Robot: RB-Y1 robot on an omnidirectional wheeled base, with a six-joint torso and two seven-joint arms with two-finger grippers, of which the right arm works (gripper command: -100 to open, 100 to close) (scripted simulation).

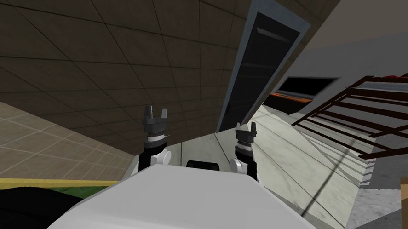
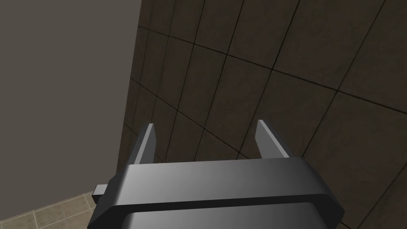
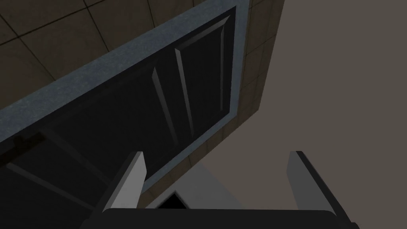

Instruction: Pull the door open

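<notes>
We are only approaching: left gripper point(image 1: 155, 114) and right gripper point(image 1: 246, 129) gape empty, so next we must near the dark door point(image 1: 262, 74) for a hold.

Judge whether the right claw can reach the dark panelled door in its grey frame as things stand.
Probably not yet: nothing blocks the open right claw, but the dark panelled door looks beyond its fingertips.

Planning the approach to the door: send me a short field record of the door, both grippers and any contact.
door: dark panelled door in a grey-blue frame, looks shut
handle: cannot make out
left gripper: left gripper raised, fingers open, facing the dark tiled wall
right gripper: right gripper raised, fingers open, pointed at the door
contact: none, both grippers apart from the door
</notes>
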